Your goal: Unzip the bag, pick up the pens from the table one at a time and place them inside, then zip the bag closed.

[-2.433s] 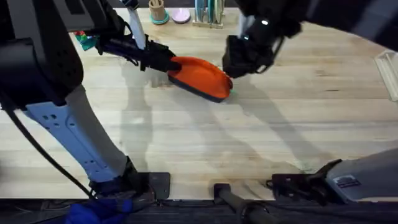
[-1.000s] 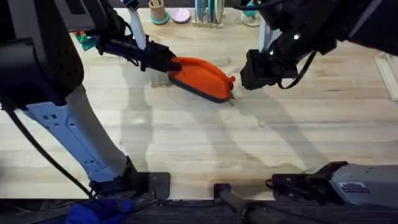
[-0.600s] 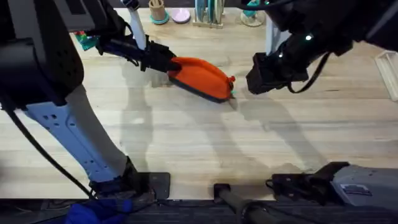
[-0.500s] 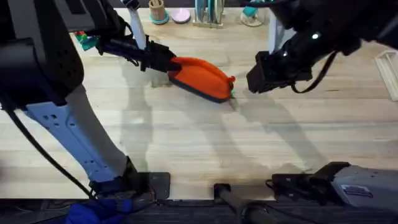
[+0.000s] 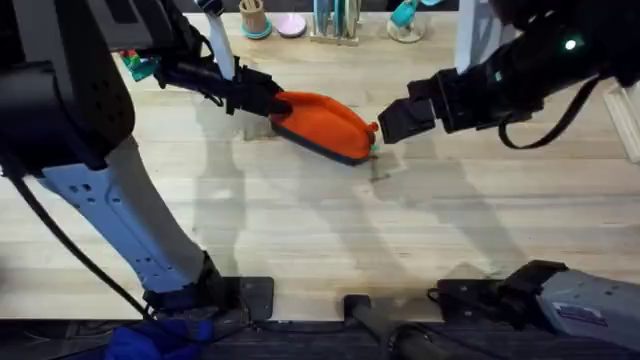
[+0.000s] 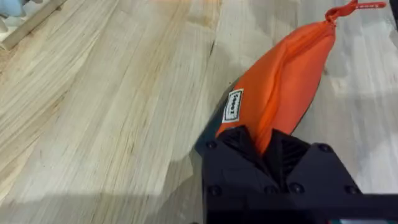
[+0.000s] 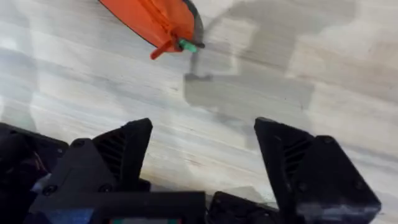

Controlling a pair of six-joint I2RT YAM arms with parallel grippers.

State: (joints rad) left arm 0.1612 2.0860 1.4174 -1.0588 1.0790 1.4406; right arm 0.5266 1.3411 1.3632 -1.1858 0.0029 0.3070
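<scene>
The orange bag (image 5: pixel 322 120) lies on the table (image 5: pixel 330 230) left of centre, with its dark lower edge toward me. My left gripper (image 5: pixel 268 100) is shut on the bag's left end; in the left wrist view the fabric (image 6: pixel 283 81) runs out from between the fingers (image 6: pixel 249 146). The red zipper pull (image 5: pixel 374 128) sticks out at the right end. My right gripper (image 5: pixel 386 126) hovers just right of that end, open, with the pull (image 7: pixel 163 48) ahead of its gripper opening (image 7: pixel 204 127). A green pen tip (image 7: pixel 188 45) pokes out beside the pull. A thin grey stick (image 7: pixel 194 65) lies next to it, perhaps the other pen.
Holders and cups (image 5: pixel 335 18) line the table's back edge, with a wooden cup (image 5: pixel 252 17) and a teal item (image 5: pixel 405 14). A green and red object (image 5: pixel 140 66) sits far left, and a pale object (image 5: pixel 626 110) at the right edge. Bare planks stretch across the front.
The right arm drew back to the right from the bag's end and rose, and its gripper now points at the zipper pull. The left gripper and bag have stayed put.
</scene>
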